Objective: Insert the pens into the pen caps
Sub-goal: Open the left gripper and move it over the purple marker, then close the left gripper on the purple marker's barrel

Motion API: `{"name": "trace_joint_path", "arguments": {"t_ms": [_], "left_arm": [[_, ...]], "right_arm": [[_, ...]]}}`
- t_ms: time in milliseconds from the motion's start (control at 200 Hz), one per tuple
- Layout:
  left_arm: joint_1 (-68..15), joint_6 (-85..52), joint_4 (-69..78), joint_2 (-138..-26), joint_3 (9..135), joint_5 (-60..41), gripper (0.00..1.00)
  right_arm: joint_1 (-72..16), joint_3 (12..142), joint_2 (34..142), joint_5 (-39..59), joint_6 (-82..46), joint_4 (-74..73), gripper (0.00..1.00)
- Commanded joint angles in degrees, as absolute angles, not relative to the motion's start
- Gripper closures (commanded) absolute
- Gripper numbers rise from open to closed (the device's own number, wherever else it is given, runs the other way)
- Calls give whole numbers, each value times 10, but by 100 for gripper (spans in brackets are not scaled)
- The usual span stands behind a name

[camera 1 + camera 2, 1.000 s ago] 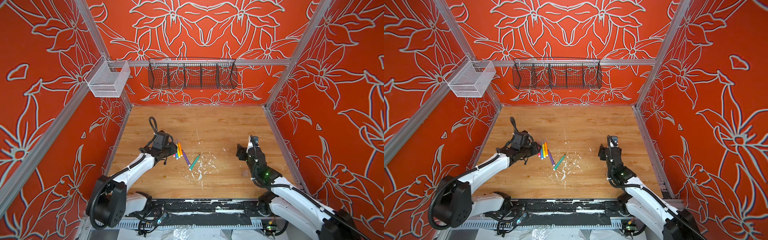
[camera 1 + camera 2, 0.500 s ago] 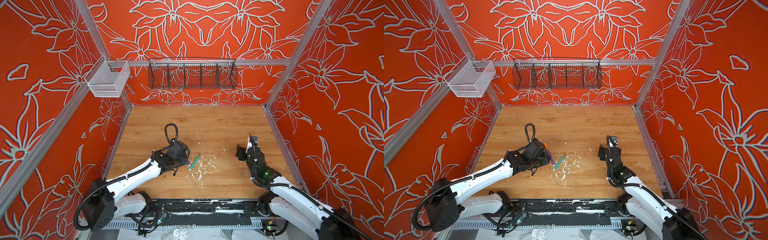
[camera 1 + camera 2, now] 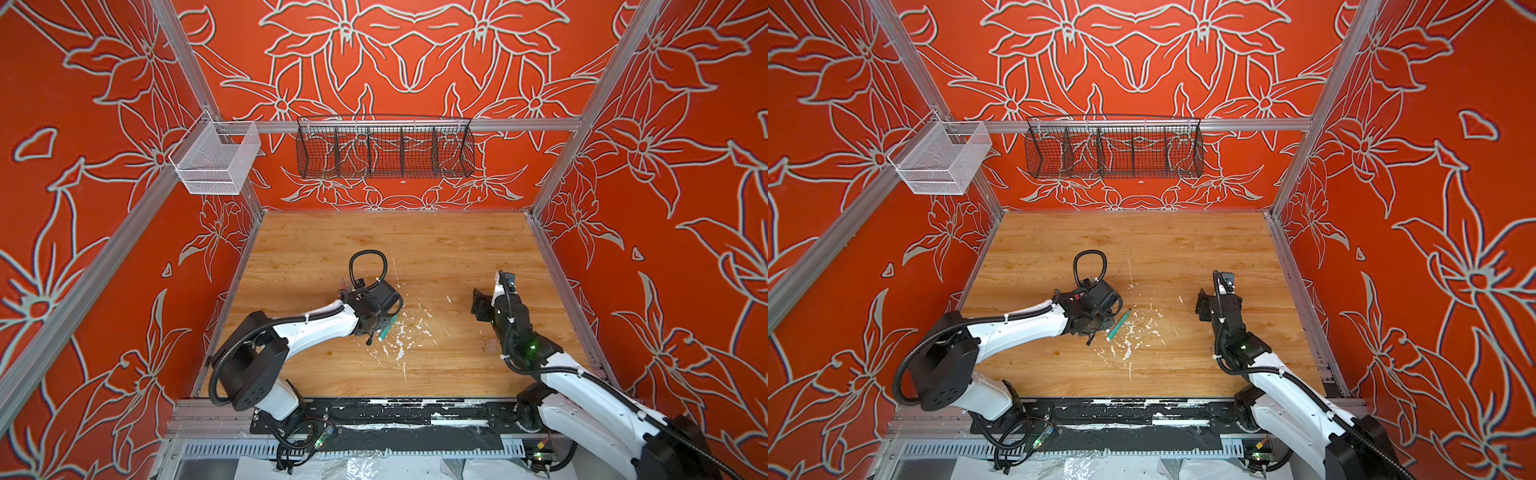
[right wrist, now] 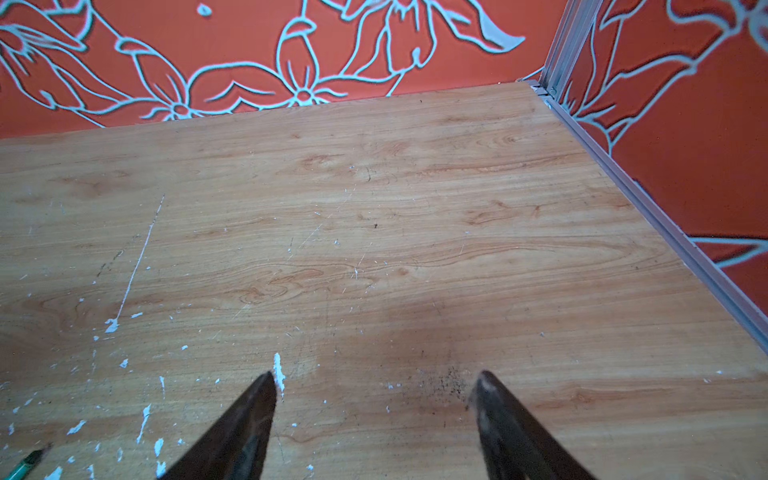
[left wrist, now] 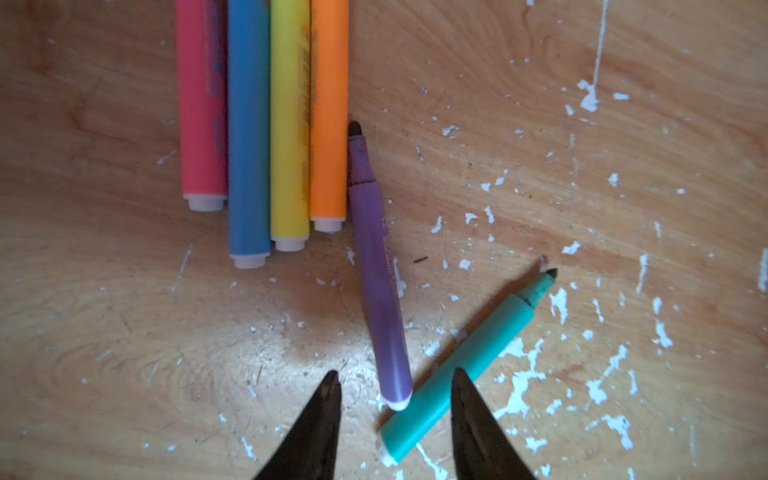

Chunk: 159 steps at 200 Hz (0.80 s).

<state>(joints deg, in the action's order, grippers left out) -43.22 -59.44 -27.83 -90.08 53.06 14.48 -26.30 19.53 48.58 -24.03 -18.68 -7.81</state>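
In the left wrist view, pink (image 5: 201, 104), blue (image 5: 248, 124), yellow (image 5: 289, 124) and orange (image 5: 329, 116) pens lie side by side on the wooden table. An uncapped purple pen (image 5: 376, 270) touches the orange one, and an uncapped green pen (image 5: 469, 365) lies slanted beside it. My left gripper (image 5: 395, 374) is open just above the table, its jaws straddling the rear ends of the purple and green pens. In both top views the green pen (image 3: 385, 328) (image 3: 1119, 324) shows beside that wrist, and a bit of the pink one behind it. My right gripper (image 4: 374, 378) (image 3: 480, 303) is open over bare wood. The pen caps are out of view.
White flecks (image 3: 399, 340) are scattered over the table's middle. A black wire basket (image 3: 384, 151) hangs on the back wall and a white mesh basket (image 3: 214, 162) at the left corner. The right wall's metal rail (image 4: 665, 224) runs close to the right arm.
The left arm has swung right from beside the row of pens to over them, now covering most of them from above. The right arm has not moved.
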Motion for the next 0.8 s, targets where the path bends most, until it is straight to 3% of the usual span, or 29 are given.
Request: {"name": "trace_joint_path", "arguments": {"t_ms": [0,220,676,791], "left_arm": [[-435,-616,-308,-938,556,175,59],[-434,-626,-319,-1012,586,199,59],[-434,-630,-319,-1070,602,199,94],[-434,-609,-305,-1066,606,184,98]], "right_arm": [[-261,192,486,-232,-186,-87,23],[-261,192,486,-229,-185,-88,23],[-261,192,486,-227,-184,-89,23],[-261,191,485,-227,-184,-89,23]]}}
